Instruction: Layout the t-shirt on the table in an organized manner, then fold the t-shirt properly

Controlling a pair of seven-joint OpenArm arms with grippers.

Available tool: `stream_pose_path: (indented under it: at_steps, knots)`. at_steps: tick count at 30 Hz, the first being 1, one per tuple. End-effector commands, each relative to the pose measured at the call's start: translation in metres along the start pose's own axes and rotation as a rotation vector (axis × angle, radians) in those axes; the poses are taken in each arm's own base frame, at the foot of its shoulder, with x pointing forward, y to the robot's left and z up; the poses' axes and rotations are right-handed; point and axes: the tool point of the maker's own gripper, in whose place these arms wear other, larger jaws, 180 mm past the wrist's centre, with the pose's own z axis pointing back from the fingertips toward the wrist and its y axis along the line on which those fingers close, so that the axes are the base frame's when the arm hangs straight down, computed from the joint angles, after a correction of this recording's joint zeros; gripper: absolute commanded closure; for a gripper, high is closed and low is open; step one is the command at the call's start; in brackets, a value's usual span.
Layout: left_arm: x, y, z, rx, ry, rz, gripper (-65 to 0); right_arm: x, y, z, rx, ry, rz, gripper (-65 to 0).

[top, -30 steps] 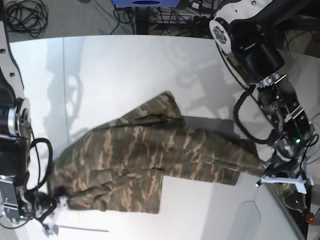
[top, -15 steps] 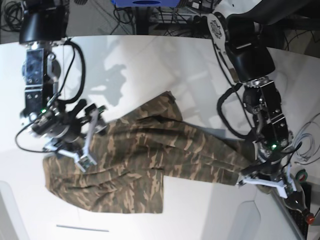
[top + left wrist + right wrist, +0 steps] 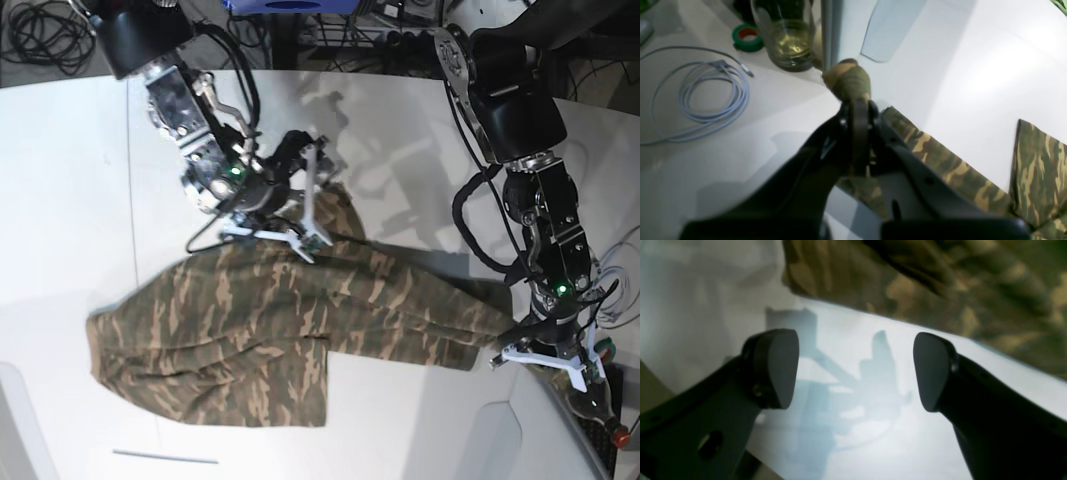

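Camouflage-print cloth t-shirt (image 3: 290, 310) sprawls rumpled on my smooth white table (image 3: 400, 140), left gripper (image 3: 858, 110) clenched on its corner, right gripper (image 3: 853, 370) spread wide, holding nothing.

Two black-and-silver jointed robot arms carry looped black cables, small green indicator lights and white wrist brackets; the matte black gripper fingers (image 3: 771, 368) end in rounded pads
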Motion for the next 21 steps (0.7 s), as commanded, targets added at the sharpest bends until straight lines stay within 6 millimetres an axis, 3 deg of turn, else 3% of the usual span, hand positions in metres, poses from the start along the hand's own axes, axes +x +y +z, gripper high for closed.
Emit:
stream_pose_path:
  at_steps: [1,7,12,14,15,17,18,21]
  knots:
    - [0.025,-0.004,0.002,-0.01,-0.071,0.004,0.0,0.028,-0.004,0.001,-0.006,-0.066,0.006,-50.6]
    - [0.023,-0.003,0.001,-0.008,-0.065,0.003,0.0,0.045,0.001,-0.021,0.025,-0.054,-0.011,-50.6]
    - [0.023,-0.002,0.0,-0.006,-0.065,0.001,0.0,0.019,-0.005,-0.046,0.04,0.032,-0.028,-48.6]
    - [0.027,0.003,0.0,0.003,-0.072,-0.01,0.0,0.012,-0.004,-0.048,0.043,0.046,-0.035,-40.1]
    - [0.027,0.005,0.0,0.006,-0.072,-0.013,0.0,0.01,-0.003,-0.048,0.045,0.051,-0.035,-31.1]
    - [0.029,0.007,0.0,0.009,-0.075,-0.017,0.0,0.006,-0.001,-0.04,0.042,0.064,-0.033,-6.2]
    - [0.032,0.012,-0.001,0.017,-0.081,-0.026,0.0,0.001,-0.006,-0.034,0.026,0.069,-0.028,0.0]
    - [0.037,0.019,-0.001,0.028,-0.089,-0.041,0.0,-0.009,-0.023,0.001,-0.04,0.07,0.008,-3.3]
